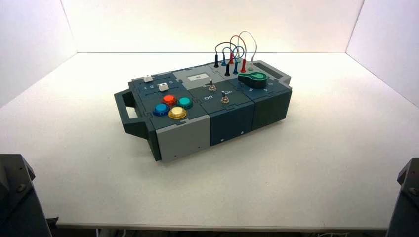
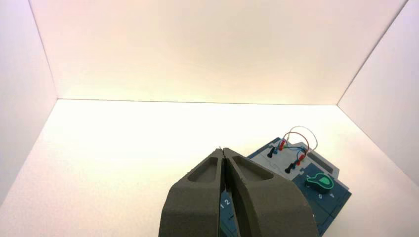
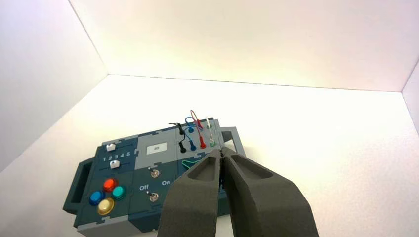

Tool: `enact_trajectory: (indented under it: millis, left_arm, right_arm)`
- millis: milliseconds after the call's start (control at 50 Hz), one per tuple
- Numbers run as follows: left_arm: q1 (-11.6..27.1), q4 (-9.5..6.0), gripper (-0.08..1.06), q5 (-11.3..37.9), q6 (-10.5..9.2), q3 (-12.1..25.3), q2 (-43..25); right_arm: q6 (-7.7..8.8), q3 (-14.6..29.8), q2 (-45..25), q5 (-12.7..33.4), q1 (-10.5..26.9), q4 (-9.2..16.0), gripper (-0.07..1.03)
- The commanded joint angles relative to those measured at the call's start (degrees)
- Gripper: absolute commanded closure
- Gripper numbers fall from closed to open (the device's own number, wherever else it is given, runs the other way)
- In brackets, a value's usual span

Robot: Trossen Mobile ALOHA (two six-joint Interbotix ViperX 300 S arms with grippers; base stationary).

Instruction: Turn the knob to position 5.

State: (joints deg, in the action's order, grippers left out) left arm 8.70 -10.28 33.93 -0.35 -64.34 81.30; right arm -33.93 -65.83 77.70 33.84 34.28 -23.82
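Well — knob [image 1: 255, 77] long axis sideways; point toward the box's left

both arms parked well above the near tabletop corners. left gripper [image 2: 224, 149] fingers pressed together; right gripper [image 3: 223, 149] likewise closed, tips meeting, holding nothing.

High view is looking down from behind at the whole box [image 1: 207, 106] mid-table; both wrist views are facing forward, sharing its wires [image 2: 296, 143] end.
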Motion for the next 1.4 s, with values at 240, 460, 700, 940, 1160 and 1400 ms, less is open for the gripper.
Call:
enact_trajectory:
  millis: [240, 460, 700, 940, 1160, 1400]
  left_arm:
    - [0.26, -0.09, 1.01, -1.32, -0.09, 1.23, -1.85]
    - [0.26, -0.18, 1.01, -1.14, -0.18, 1.32, -1.85]
    - [0.26, -0.09, 1.01, -1.14, 0.00, 0.88, -1.76]
    - [0.26, 0.09, 1.01, -1.58, 0.18, 0.26, -1.76]
    - [0.26, 0.09, 1.01, -1.32, 0.79, 0.35, -0.79]
    - [0.26, 0.00, 1.01, -0.35, 0.97, 0.18, 0.00]
  right_arm:
    - [0.18, 1.41, -0.97, -0.70, 0.18, 0.09, 0.98]
    - [0.18, 1.41, -2.11, -0.88, 0.35, 0.44, 0.98]
    - [0.18, 3.34, -13.45, -0.97, 3.34, 3.87, 0.98]
    - [0.26, 7.73, -34.01, -4.57, 4.39, 8.70, 0.98]
    - [0.26, 13.97, -50.89, -7.65, 4.48, 9.05, 0.98]
    - [0.26, 20.04, -62.05, -8.96, 4.39, 9.05, 0.98]
